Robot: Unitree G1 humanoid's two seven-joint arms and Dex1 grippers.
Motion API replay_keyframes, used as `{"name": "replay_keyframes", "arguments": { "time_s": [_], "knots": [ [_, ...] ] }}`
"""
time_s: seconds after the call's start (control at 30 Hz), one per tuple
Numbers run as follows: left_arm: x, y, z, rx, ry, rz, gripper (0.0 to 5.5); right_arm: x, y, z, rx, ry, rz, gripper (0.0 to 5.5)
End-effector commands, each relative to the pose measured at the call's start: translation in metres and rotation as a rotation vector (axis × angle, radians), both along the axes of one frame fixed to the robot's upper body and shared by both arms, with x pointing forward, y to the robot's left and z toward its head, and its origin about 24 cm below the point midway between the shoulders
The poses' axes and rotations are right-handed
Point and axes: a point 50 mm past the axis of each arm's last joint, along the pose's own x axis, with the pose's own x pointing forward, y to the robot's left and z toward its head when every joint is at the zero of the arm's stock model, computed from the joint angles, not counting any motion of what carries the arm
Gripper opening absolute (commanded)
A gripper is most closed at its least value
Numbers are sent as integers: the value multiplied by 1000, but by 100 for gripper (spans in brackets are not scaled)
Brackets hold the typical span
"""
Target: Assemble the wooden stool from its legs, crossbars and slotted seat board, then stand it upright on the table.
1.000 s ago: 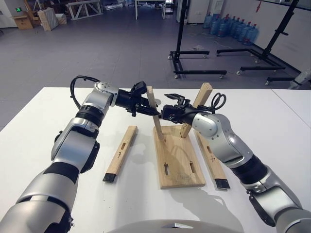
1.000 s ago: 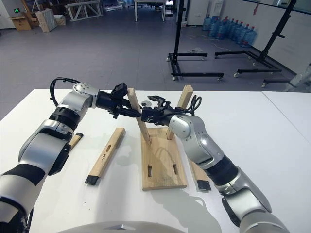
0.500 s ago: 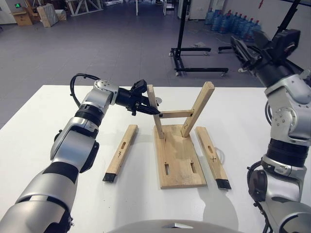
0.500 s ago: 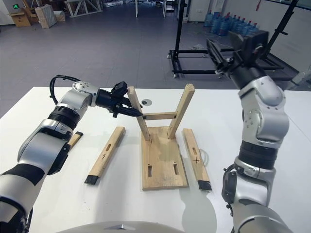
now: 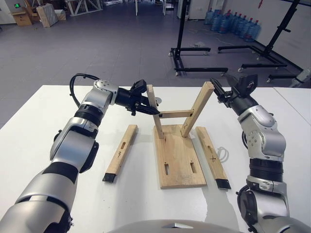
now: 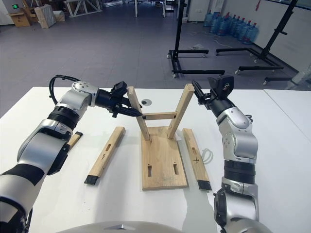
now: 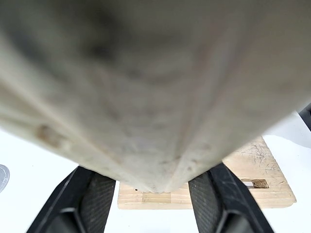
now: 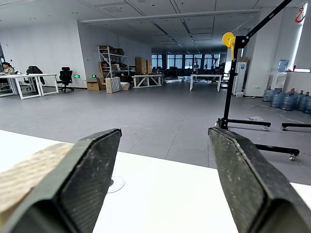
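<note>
Step in hand (judged): seating the first leg pair in the seat board.

- Left tool [image 5: 151, 110] was clamped on the left upright leg [image 5: 151, 94], right at the crossbar [image 5: 175, 114] joint. In the left wrist view the wood sat tight between both fingers.
- Right tool [image 5: 221, 90] hung partly open and empty, just beside the top of the right upright leg [image 5: 198, 109], not touching it.

To do this well:
- Keep the left grip firm at the joint.
- Bring the open fingers squarely around the right leg's top before closing.
- Press both legs down evenly. Uneven force could rack the crossbar out or lift the board.

The seat board [image 5: 177, 160] lay flat mid-table [image 5: 39, 126], pale wood, its two near slots unfilled. Both upright legs stood in the far slots, splayed outward and tied by the crossbar. The left loose leg [image 5: 121, 153] and right loose leg [image 5: 211, 158] lay flat on either side of the board, each with a dark tip toward the robot.
</note>
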Motion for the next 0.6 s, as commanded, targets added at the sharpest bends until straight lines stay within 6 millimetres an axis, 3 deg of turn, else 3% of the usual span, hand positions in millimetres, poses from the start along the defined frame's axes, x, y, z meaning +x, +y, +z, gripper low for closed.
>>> {"name": "replay_keyframes", "arguments": {
  "time_s": [0.03,0.23,0.4,0.6],
  "knots": [
    [-23,14,-81,361,179,-10,202,-1,10,-4,-4,-29,23,333],
    [-23,14,-80,362,178,-18,202,4,10,12,107,-160,-18,333],
    [-23,12,-80,365,174,-25,202,4,36,12,326,-106,81,333],
    [-23,12,-81,371,174,-26,202,1,54,5,342,-55,143,333]
  ]
}}
